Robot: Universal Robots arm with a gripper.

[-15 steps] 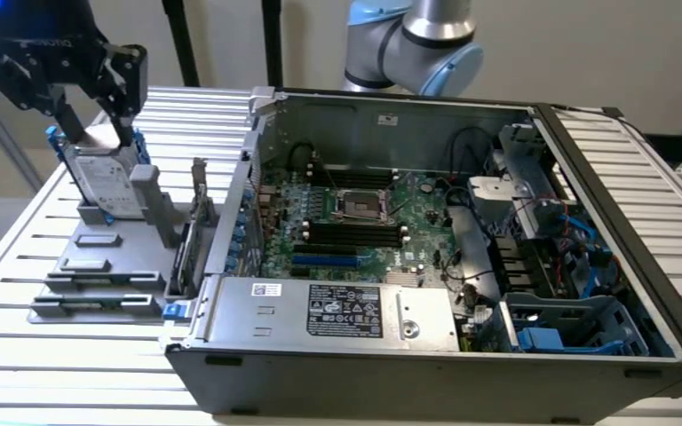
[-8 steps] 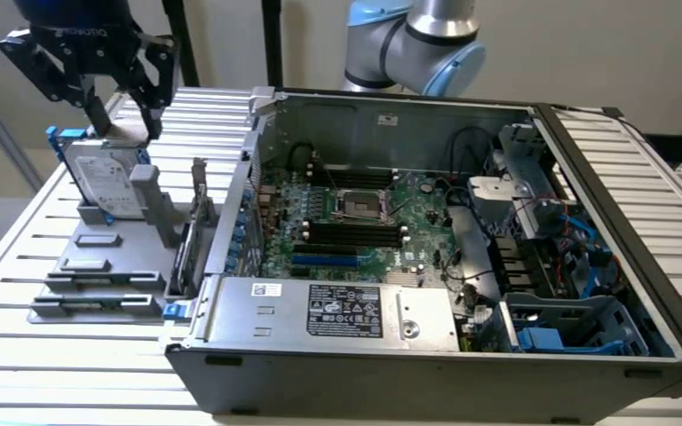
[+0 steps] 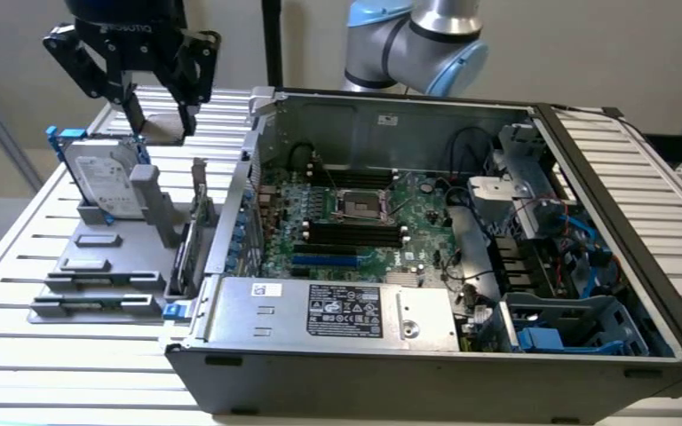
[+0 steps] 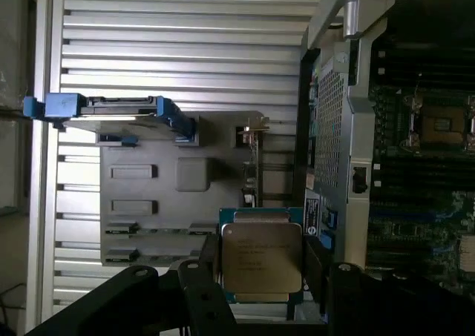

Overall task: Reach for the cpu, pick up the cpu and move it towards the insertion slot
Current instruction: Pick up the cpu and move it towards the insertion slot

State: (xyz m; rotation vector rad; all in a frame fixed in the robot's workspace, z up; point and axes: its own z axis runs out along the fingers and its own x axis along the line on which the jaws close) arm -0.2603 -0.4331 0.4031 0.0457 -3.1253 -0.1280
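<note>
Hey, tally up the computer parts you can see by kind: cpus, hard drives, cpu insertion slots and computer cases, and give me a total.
cpu: 1, gripped in the hand
hard drive: 1, upright in the grey holder
insertion slot: 1, on the green motherboard
computer case: 1, lying open
Total: 4

A slatted silvery metal table [image 3: 33, 355] carries two things set directly on it: a grey plastic parts holder [image 3: 139, 253] towards the exterior view's left and, just beside it on the right, a large dark desktop computer case [image 3: 436, 377] lying with its open side up
</note>
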